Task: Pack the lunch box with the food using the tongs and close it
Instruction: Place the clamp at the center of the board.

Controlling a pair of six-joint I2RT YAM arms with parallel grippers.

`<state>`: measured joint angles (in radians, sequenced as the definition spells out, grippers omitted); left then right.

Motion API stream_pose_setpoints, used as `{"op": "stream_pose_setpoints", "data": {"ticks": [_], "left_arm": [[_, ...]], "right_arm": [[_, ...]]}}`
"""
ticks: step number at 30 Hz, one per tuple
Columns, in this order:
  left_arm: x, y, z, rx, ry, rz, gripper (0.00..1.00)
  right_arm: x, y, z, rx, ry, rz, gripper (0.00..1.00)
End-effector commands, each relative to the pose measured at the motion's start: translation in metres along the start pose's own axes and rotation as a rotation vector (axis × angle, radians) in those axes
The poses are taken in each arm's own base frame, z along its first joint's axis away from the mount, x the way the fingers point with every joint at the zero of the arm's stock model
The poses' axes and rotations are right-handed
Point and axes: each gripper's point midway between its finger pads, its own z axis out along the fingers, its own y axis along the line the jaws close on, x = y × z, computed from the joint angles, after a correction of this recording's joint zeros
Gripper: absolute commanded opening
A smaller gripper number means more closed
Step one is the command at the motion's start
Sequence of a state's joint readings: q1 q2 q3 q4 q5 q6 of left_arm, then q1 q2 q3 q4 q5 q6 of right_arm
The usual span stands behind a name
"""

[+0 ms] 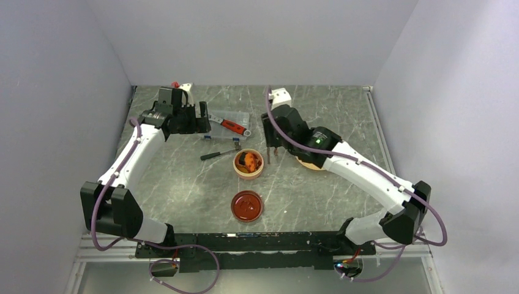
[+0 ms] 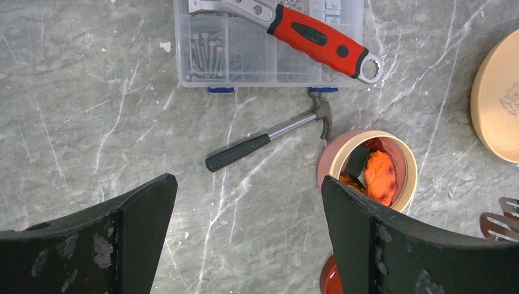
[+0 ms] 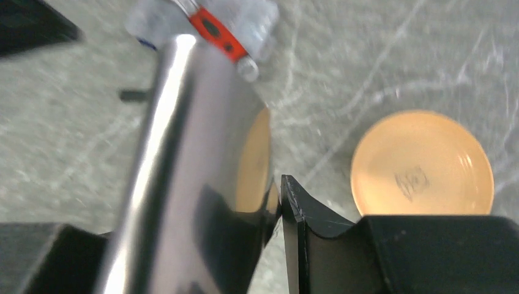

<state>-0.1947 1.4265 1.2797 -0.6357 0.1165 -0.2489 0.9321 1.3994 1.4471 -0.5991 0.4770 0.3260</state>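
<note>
Grey marbled table (image 1: 183,184). At far left the left gripper (image 2: 246,180) hangs with its jaws spread wide and nothing in them. Its own wrist view shows both black fingers (image 2: 122,245) with bare table between.

Next right is a clear rectangular plastic case (image 1: 215,117) with a red-handled wrench (image 1: 234,127) lying on top. The screws in its compartments show only from the left wrist. A small black-handled hammer (image 1: 220,153) lies just in front of the case.

Mid-table sits the lunch box, a small round tan-orange tub (image 1: 248,175), open, with orange-red and brown food pieces (image 1: 247,161) inside. The black roll-like piece (image 2: 357,162) resolves best from the left wrist. The dark red round lid (image 1: 247,206) lies apart, nearer the bases.

The right gripper (image 1: 273,136) is clamped on the long thin grey metal tongs (image 1: 268,154). The tips point down just right of the tub, outside it; I cannot tell whether they touch the table. The right wrist view is blurred, but it shows the metal pinched between the fingers.

The flat yellow plate (image 3: 422,162) is half hidden under the right arm from the top and seen mostly from the right wrist.
</note>
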Motion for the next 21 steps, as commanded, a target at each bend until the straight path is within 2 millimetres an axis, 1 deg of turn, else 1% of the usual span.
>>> {"op": "stream_pose_setpoints", "data": {"ticks": [1, 3, 5, 8, 11, 13, 15, 17, 21], "left_arm": [[-0.013, -0.007, -0.013, 0.032, -0.064, 0.007, 0.94], [-0.012, -0.008, -0.013, 0.036, -0.063, 0.01, 0.94], [-0.01, -0.009, -0.012, 0.029, -0.056, 0.015, 0.94], [-0.006, -0.011, -0.01, 0.005, -0.044, 0.037, 0.94], [-0.001, -0.016, -0.011, -0.015, -0.037, 0.057, 0.93], [0.005, -0.019, -0.013, -0.007, -0.026, 0.041, 0.93], [0.013, -0.023, -0.018, 0.011, -0.018, 0.013, 0.92], [0.023, -0.029, -0.023, 0.023, -0.016, 0.0, 0.92], [0.058, -0.049, -0.029, 0.071, 0.028, -0.023, 0.9]], "right_arm": [[0.085, -0.022, 0.0, -0.068, 0.309, -0.002, 0.4], [0.112, -0.025, 0.001, -0.105, 0.402, -0.001, 0.4], [0.135, -0.025, 0.0, -0.135, 0.483, -0.006, 0.4], [0.157, -0.029, 0.003, -0.148, 0.568, -0.018, 0.39], [0.169, -0.028, 0.011, -0.182, 0.627, -0.006, 0.39], [0.178, -0.03, 0.019, -0.182, 0.662, 0.0, 0.39], [0.183, -0.036, 0.028, -0.162, 0.669, 0.017, 0.4], [0.19, -0.043, 0.038, -0.136, 0.672, 0.05, 0.41], [0.203, -0.047, 0.054, -0.125, 0.673, 0.097, 0.43]]}}
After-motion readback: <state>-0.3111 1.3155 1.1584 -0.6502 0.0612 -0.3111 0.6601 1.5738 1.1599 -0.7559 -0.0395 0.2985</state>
